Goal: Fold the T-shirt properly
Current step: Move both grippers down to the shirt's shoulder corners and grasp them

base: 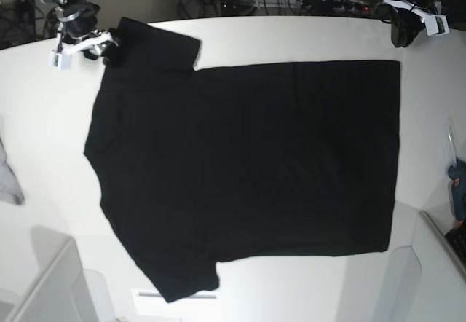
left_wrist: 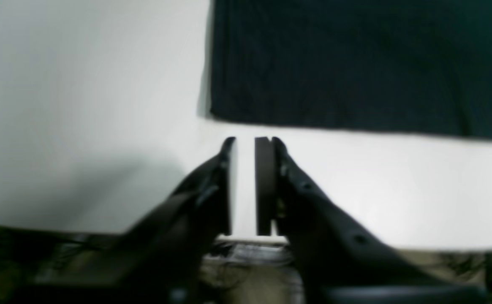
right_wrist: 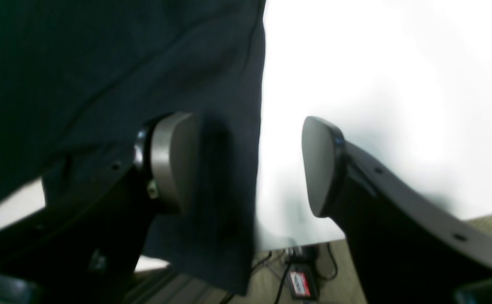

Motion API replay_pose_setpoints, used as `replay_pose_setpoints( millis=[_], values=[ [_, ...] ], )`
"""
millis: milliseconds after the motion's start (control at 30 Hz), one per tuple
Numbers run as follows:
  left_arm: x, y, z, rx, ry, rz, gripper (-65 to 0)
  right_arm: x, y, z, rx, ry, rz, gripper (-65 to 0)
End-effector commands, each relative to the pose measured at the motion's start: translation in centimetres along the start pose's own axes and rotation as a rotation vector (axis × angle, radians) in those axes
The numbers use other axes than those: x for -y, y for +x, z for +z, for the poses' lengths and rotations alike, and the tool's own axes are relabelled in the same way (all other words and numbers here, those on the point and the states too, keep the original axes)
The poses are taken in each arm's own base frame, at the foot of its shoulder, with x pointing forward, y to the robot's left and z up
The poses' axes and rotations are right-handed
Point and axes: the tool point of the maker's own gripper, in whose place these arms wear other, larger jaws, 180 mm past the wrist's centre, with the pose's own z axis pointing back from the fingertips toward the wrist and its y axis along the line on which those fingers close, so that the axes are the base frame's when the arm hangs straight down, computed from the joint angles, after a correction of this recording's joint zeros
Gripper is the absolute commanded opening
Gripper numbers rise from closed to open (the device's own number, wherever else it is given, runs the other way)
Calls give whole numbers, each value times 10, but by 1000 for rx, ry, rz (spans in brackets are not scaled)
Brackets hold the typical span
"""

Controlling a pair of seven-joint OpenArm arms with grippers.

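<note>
- At the far left of the base view a small light-grey cloth (base: 9, 180) lies at the table (base: 44, 154) edge, well apart from the work; a wide sweep of an arm might drag it in.
- The right gripper (base: 102, 51) sits at the upper-left sleeve. Its wrist view shows the jaws standing wide, with the sleeve edge lying between the pads and nothing pinched. If it closes from here it may catch only the hem, and the sleeve would slip out on lifting.
- The T-shirt (base: 247, 169) lies spread flat, plain black side up, filling the middle of the table, sleeves to the left and hem to the right. No fold shows yet, by the look of it.
- The left gripper (base: 403, 32) is just off the hem's upper-right corner, jaws parted by a narrow gap and empty, the cloth edge near but apart in its wrist view.
- The risk there, as a judgement: with so slim an opening it might push the corner and wrinkle it rather than take it, leaving the fold crooked.
</note>
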Motion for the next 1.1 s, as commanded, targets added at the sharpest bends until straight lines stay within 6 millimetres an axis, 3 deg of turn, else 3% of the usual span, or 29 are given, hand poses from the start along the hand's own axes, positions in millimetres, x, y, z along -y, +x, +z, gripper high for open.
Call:
replay_pose_setpoints(
  millis=[0,100,233,533,767,900,1067],
  values=[
    [-9,10,6,16,14,24,-476,-9,4,1,11,32,15,-281],
    [-26,28,6,17,32,69,-395,-16,0,-2,0,50,16,-281],
    [-29,44,8,6,-23,-1,-393,-17,-1,-3,-6,51,15,-281],
    [-45,17,-10,-111,32,-65,-392,-29,-9,-7,-33,86,29,-281],
    [-42,16,-17,-99,25,-41,-392,-18,-27,-14,-79,70,-16,-282],
    [-27,13,-29,-107,-22,-47,-392,-18,-29,-14,-83,69,-18,-284],
    [-23,14,-40,-95,-33,-21,-392,-18,-29,-14,-84,69,-16,-284]
  ],
)
